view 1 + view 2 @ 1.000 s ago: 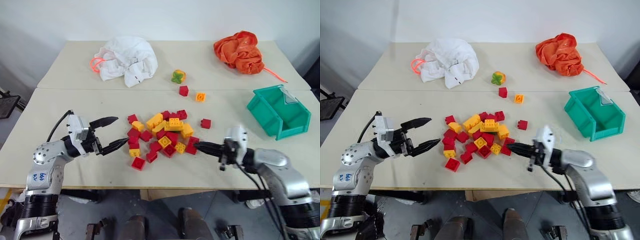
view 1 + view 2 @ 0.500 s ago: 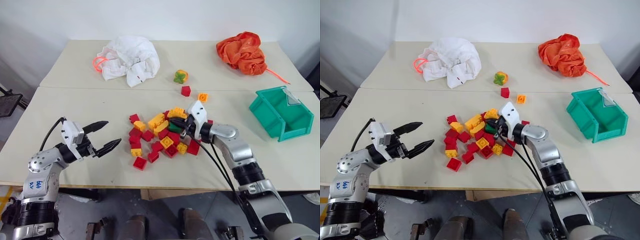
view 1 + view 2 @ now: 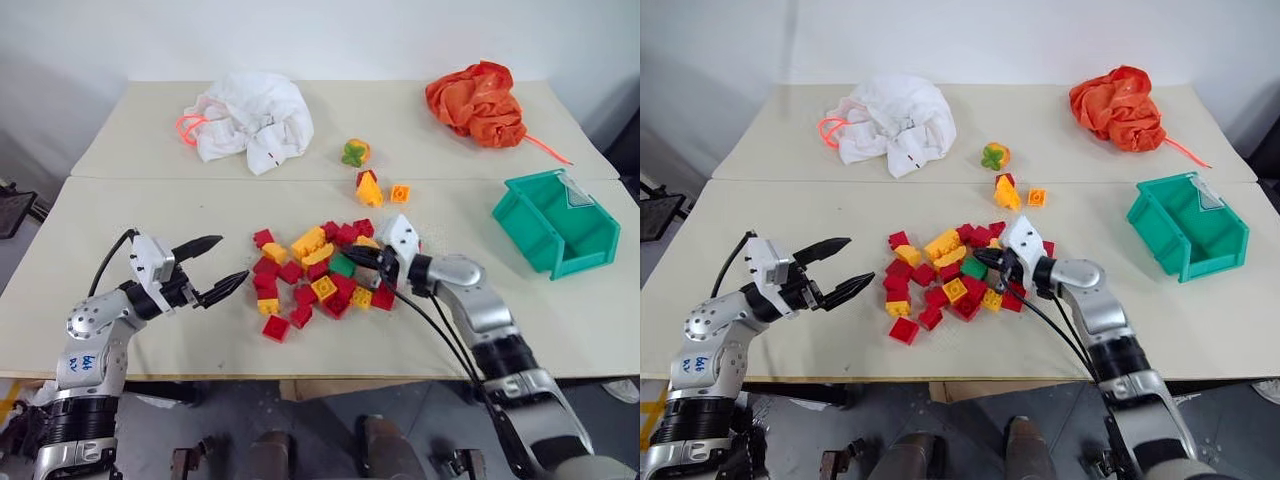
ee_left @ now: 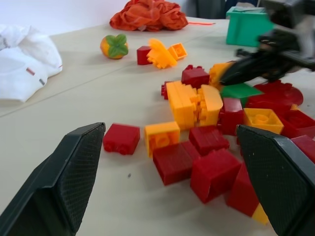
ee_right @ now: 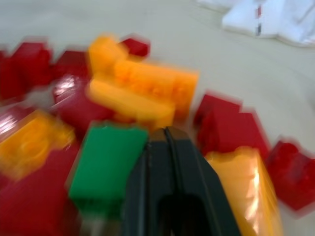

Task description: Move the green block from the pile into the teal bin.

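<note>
- Pale tabletop (image 3: 150, 215), two slabs butted together against a white wall; all the work sits on the near slab.
- pile (image 3: 318, 268) of red and yellow bricks lies mid-table, loosely heaped.
- green block (image 3: 343, 265) sits in the pile's right part, wedged among red and yellow bricks, top face exposed. Not lifted, not in the bin.
- right gripper (image 3: 362, 256) reaches in from the right with its fingers pressed together, tips at the green block's edge. Looks like it's nudging bricks to free the block, not grasping; holds nothing.
- Right wrist view: closed fingertips just beside the green block (image 5: 106, 164), with a yellow brick (image 5: 140, 91) beyond it.
- left gripper (image 3: 215, 268) hovers over bare table left of the pile, jaws spread wide, empty. Probably parked clear so it doesn't crowd the right arm.
- teal bin (image 3: 560, 225) stands at the table's right edge, well apart from the pile, open side up, on the right arm's side, so that arm is the sensible carrier.
- Far slab: white cloth bundle (image 3: 250, 120), orange cloth bundle (image 3: 478, 100), rounded green-and-orange toy (image 3: 355, 152), and a few stray bricks (image 3: 381, 189) between toy and pile.
- Judgement: early stage; the fingers need to open before any grasp.
</note>
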Tool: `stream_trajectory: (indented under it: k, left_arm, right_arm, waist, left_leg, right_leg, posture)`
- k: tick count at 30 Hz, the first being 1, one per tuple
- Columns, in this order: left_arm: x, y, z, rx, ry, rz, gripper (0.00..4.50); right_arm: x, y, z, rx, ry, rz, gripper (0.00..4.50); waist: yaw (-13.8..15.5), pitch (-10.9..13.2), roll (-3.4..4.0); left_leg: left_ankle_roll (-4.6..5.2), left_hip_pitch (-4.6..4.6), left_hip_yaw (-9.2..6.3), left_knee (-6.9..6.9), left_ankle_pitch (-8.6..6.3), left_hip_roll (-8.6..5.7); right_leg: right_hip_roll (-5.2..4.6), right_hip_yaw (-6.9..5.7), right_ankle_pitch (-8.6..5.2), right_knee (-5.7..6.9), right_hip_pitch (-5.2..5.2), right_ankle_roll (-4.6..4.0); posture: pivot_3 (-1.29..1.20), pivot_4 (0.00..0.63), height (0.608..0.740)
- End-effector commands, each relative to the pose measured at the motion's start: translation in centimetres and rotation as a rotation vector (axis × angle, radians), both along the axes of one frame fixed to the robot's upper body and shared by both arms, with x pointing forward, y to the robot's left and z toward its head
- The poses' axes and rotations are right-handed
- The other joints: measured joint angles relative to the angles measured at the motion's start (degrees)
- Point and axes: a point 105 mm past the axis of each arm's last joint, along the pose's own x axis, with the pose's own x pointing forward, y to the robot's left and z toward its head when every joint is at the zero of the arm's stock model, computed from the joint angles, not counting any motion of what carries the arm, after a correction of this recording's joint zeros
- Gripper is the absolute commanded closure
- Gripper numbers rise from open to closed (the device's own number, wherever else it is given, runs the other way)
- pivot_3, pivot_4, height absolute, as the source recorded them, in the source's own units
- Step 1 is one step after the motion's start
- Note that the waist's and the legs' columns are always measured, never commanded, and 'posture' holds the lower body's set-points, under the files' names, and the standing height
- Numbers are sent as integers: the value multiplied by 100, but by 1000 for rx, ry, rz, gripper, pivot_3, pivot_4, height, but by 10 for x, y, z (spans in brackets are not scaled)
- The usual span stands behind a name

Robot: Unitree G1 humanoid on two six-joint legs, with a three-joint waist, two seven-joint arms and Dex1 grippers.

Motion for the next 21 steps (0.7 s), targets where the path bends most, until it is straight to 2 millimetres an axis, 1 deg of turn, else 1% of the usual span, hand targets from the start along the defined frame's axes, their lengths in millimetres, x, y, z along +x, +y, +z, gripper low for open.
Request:
stream_trajectory:
  k: [1,4,6,9,10,11,12,13,14,16,18,21]
  left_arm:
    - [-2,0,7,6,-33,-10,0]
    - [-1,-3,7,6,-33,-30,0]
    - [0,-4,7,6,-35,-39,0]
    - [-2,-6,10,14,-45,-65,0]
    - [-5,-7,10,37,-56,-87,0]
    - [-7,-6,11,54,-61,-104,0]
    - [-8,-6,11,64,-62,-116,0]
    - [-10,-5,10,73,-61,-124,0]
    - [-10,-4,10,76,-60,-128,0]
    - [-13,-4,9,109,-54,-163,0]
    - [-15,-5,8,130,-50,-190,0]
    - [-18,-8,7,154,-38,-246,0]
  right_arm:
    - [-16,-16,0,-22,12,33,4481]
    - [-23,-47,7,-8,-7,-14,4481]
    - [-26,-59,12,-3,-28,-30,4481]
    - [-34,-87,21,23,-36,-73,4481]
    - [-43,-111,21,47,5,-114,4312]
    - [-50,-130,23,59,12,-149,4131]
    - [-56,-144,22,58,31,-181,3944]
    - [-62,-156,19,44,55,-202,3629]
    - [-64,-160,17,32,70,-210,3354]
    - [-68,-178,16,-9,63,-276,2610]
    - [-69,-183,17,-24,58,-303,2022]
    - [-66,-166,22,-21,62,-263,961]
  waist:
    - [-1,0,-1]
    - [2,0,-1]
    - [9,0,-1]
    - [8,0,-1]
    - [9,0,-1]
    - [52,0,0]
    - [84,0,0]
    - [111,1,0]
    - [125,1,0]
    - [116,0,0]
    - [103,1,0]
    - [93,1,3]
  left_leg:
    - [0,1,0,2,0,-1]
    - [0,2,2,1,0,1]
    - [0,2,3,0,0,1]
    - [0,2,5,-1,0,3]
    - [0,2,5,-4,0,4]
    - [0,1,5,-4,0,5]
    - [1,0,5,-8,0,4]
    - [4,0,6,-9,-2,3]
    - [5,-1,9,-9,-3,4]
    - [7,3,16,-7,-4,4]
    - [7,11,32,-6,-4,10]
    - [6,16,40,-6,-3,15]
  right_leg:
    - [-1,0,0,0,2,0]
    - [1,2,0,-14,1,0]
    - [2,3,0,-29,3,0]
    - [4,4,0,-32,3,0]
    - [4,4,0,-33,3,0]
    - [4,4,0,-34,2,0]
    - [3,3,0,-38,3,0]
    - [3,4,0,-39,3,0]
    - [3,5,0,-41,3,0]
    - [4,8,0,-45,7,1]
    - [9,18,0,-42,7,1]
    - [13,25,0,-35,5,0]
  posture:
    - [0,150,740]
    - [0,150,740]
    - [0,150,740]
    - [0,150,740]
    - [0,150,740]
    - [0,150,740]
    - [0,150,740]
    - [0,150,740]
    - [0,150,740]
    - [0,150,740]
    - [0,150,740]
    - [0,150,740]
